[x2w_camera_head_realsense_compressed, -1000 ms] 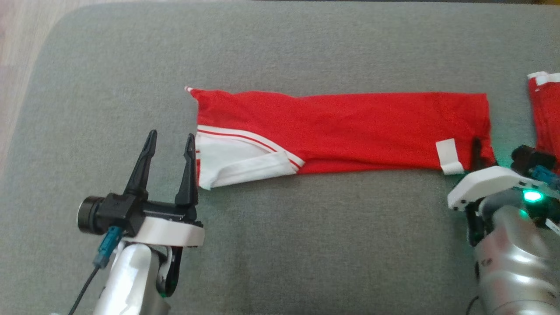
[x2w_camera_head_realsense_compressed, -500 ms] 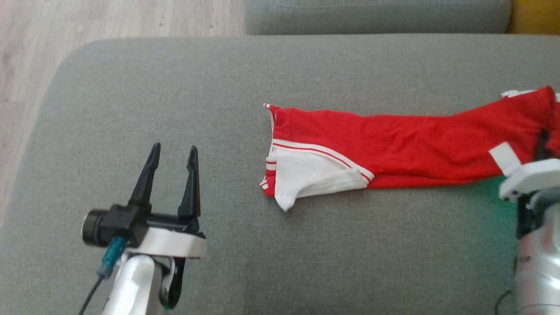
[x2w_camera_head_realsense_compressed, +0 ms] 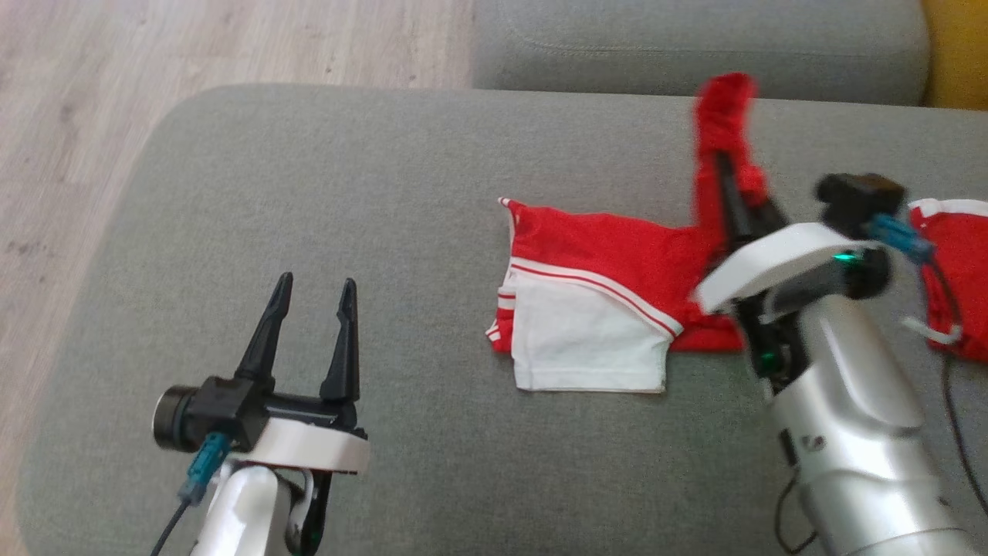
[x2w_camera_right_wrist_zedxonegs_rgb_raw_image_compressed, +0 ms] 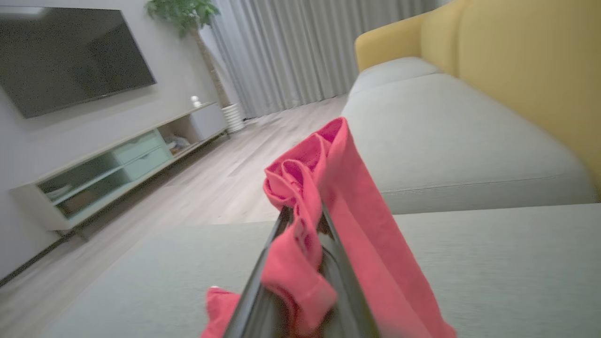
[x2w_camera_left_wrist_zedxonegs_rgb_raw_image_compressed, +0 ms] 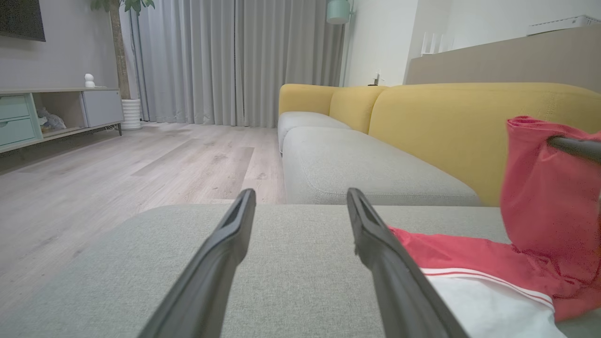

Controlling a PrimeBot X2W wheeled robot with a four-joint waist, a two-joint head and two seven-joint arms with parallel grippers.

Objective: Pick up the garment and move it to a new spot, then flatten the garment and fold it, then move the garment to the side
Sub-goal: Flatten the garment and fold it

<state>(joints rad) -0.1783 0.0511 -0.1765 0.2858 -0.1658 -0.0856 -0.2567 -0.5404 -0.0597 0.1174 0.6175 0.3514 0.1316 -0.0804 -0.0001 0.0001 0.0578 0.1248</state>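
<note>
The right fingers (x2w_camera_right_wrist_zedxonegs_rgb_raw_image_compressed: 345, 300) were pinched shut on a bunched end of the red-and-white garment (x2w_camera_head_realsense_compressed: 602, 259), holding that end up above the grey cushion (x2w_camera_head_realsense_compressed: 309, 177) toward its far edge. The rest, white panel uppermost, lay flat between the cushion's middle and its right edge. The left fingers (x2w_camera_head_realsense_compressed: 342, 332), spread wide and holding nothing, hovered over the near-left corner, well apart from the cloth. The fabric looked thin, soft and light, limp enough to drape from the grip and to bunch into rolls between the fingers. It seemed unlikely to tear or slip much, but its layers could slide over one another, so a hold at a hem or corner, through every layer, seemed safest. Counted: two pairs of fingers, one garment in hand, one further red piece with white trim (x2w_camera_head_realsense_compressed: 961, 262) at the cushion's right edge — partly hidden by the arm — and a second grey cushion (x2w_camera_head_realsense_compressed: 695, 38) beyond.
</note>
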